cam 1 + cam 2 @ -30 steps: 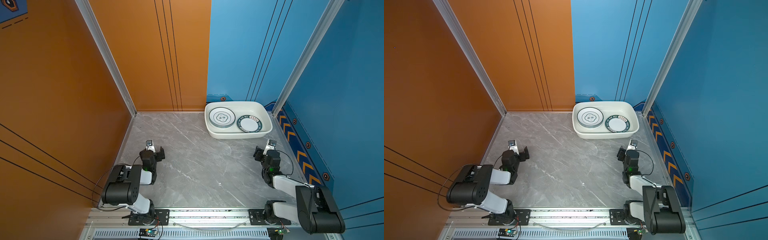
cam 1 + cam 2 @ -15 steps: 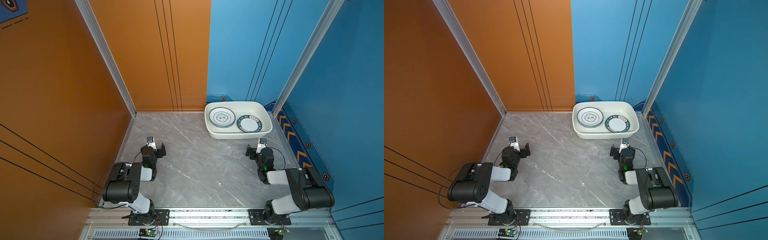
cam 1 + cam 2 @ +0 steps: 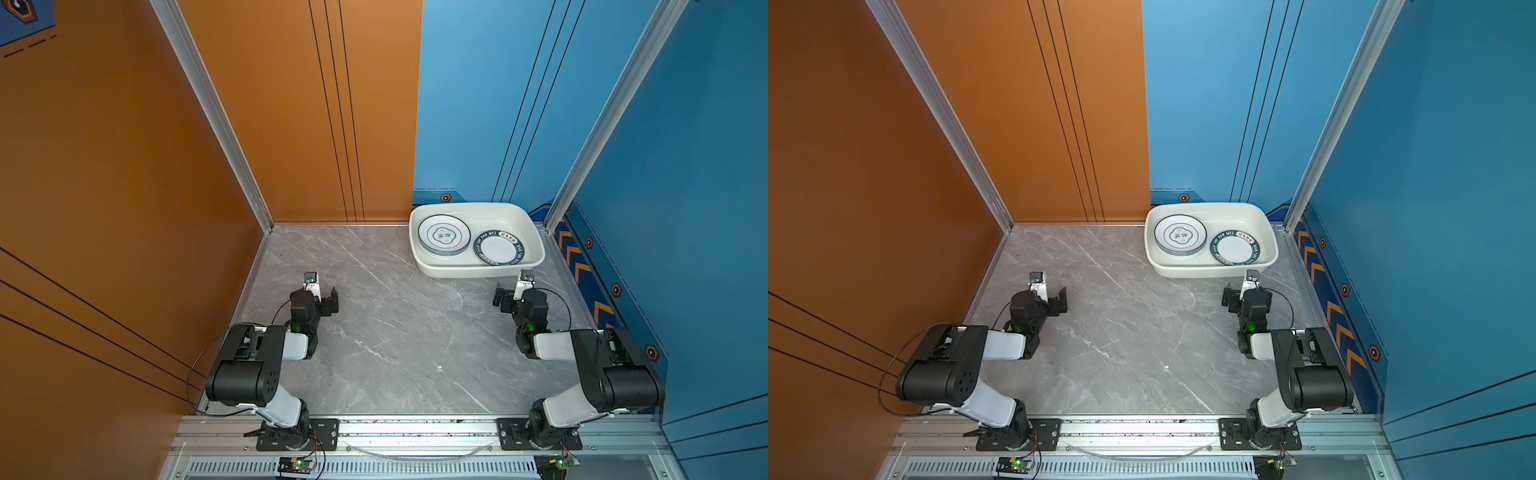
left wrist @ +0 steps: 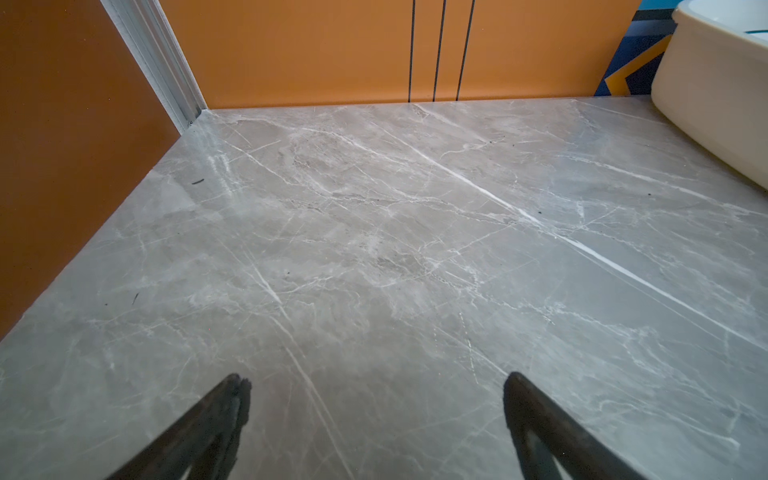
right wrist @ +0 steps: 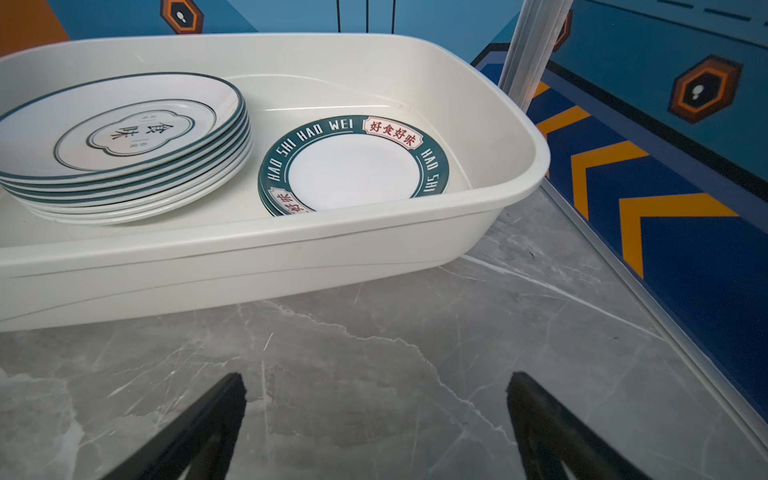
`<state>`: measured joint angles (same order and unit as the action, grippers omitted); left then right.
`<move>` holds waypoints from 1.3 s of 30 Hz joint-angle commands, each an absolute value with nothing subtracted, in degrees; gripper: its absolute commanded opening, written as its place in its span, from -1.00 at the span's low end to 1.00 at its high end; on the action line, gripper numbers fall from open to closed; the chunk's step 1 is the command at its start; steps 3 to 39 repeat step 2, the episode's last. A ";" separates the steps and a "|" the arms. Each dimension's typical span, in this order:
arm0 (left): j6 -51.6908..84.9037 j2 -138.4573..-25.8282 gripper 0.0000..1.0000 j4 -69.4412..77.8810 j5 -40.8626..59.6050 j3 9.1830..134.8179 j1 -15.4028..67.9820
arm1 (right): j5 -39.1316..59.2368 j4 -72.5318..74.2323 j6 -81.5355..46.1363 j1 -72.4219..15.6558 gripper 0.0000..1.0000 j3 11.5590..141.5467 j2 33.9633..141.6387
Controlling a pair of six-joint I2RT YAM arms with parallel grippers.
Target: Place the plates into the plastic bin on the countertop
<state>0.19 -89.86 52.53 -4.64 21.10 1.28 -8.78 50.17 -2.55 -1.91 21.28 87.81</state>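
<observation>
1. Two stacks of plates point(image 5: 124, 137) sat in the bin point(image 5: 291, 249), far right on the countertop point(image 3: 395, 332); none seen outside it.
2. Left gripper point(image 4: 376, 388) and right gripper point(image 5: 376, 388) stood wide apart, empty.
3. Risk: right gripper hung near the bin's near wall; a careless forward move could shove it.

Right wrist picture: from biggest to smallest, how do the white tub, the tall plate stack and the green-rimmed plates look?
1. white tub
2. plate stack
3. green-rimmed plates
Both plate piles sit about equally near the camera, so the order looks safe.
</observation>
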 commanded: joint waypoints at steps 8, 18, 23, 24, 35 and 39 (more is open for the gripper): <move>-0.48 -89.22 0.96 51.42 -5.63 22.13 1.26 | -7.47 48.81 -3.25 -1.55 1.00 22.23 87.71; -0.48 -89.22 0.96 51.42 -5.63 22.13 1.26 | -7.47 48.81 -3.25 -1.55 1.00 22.23 87.71; -0.48 -89.22 0.96 51.42 -5.63 22.13 1.26 | -7.47 48.81 -3.25 -1.55 1.00 22.23 87.71; -0.48 -89.22 0.96 51.42 -5.63 22.13 1.26 | -7.47 48.81 -3.25 -1.55 1.00 22.23 87.71; -0.48 -89.22 0.96 51.42 -5.63 22.13 1.26 | -7.47 48.81 -3.25 -1.55 1.00 22.23 87.71; -0.48 -89.22 0.96 51.42 -5.63 22.13 1.26 | -7.47 48.81 -3.25 -1.55 1.00 22.23 87.71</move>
